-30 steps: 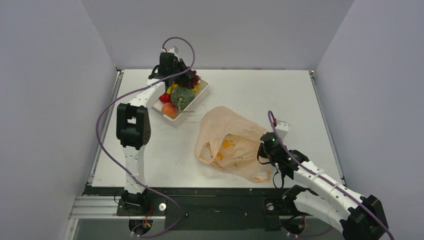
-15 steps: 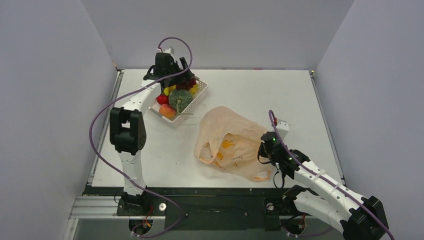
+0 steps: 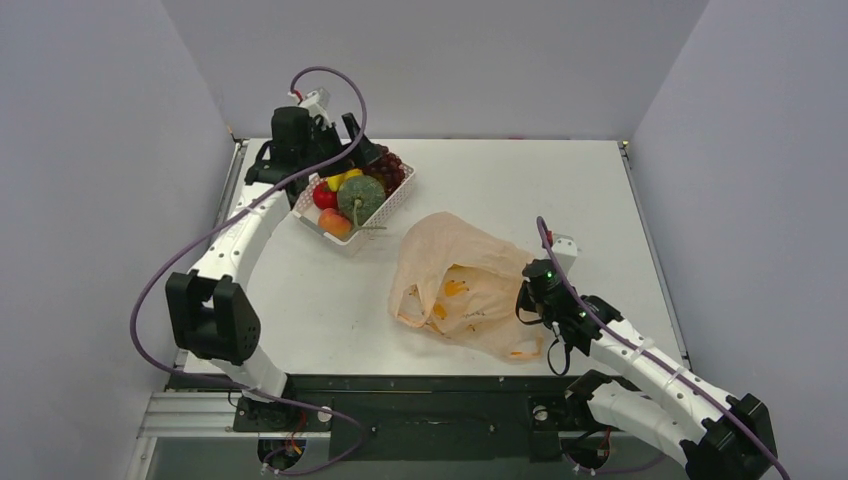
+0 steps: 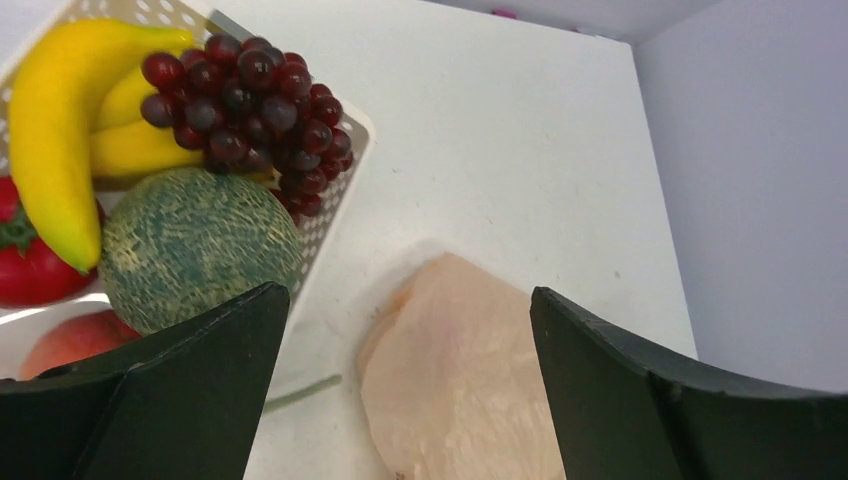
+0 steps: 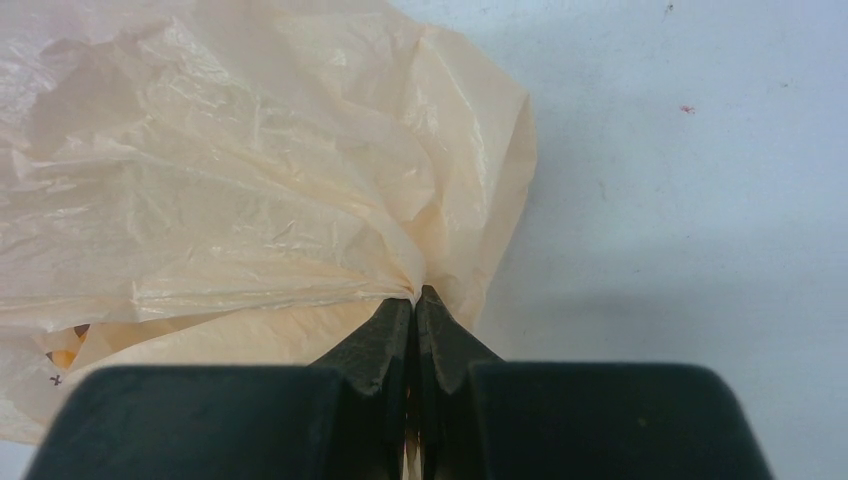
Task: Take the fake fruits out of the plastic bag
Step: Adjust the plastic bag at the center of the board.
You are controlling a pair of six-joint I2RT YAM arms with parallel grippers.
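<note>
The fake fruits lie in a white latticed basket (image 3: 402, 198) at the back left: dark grapes (image 3: 388, 168) (image 4: 250, 110), a green melon (image 3: 361, 197) (image 4: 195, 245), yellow bananas (image 3: 343, 180) (image 4: 55, 130) and a red fruit (image 3: 325, 196) (image 4: 25, 265). My left gripper (image 3: 357, 140) (image 4: 410, 380) hangs open and empty just above the basket's far left side. The pale-orange plastic bag (image 3: 460, 285) (image 4: 460, 390) (image 5: 220, 190) lies crumpled mid-table. My right gripper (image 3: 528, 300) (image 5: 415, 300) is shut on its right edge. Whether any fruit is inside the bag is hidden.
An orange-pink peach (image 3: 337, 224) (image 4: 70, 340) sits in the basket's near corner. The melon's thin green stem (image 4: 300, 393) pokes over the basket rim (image 4: 345, 190). Grey walls close in the table (image 3: 560, 190) on the left, back and right.
My left gripper has opened and let the grapes go into the basket, then drawn back to the left. The right gripper and the bag have hardly moved.
</note>
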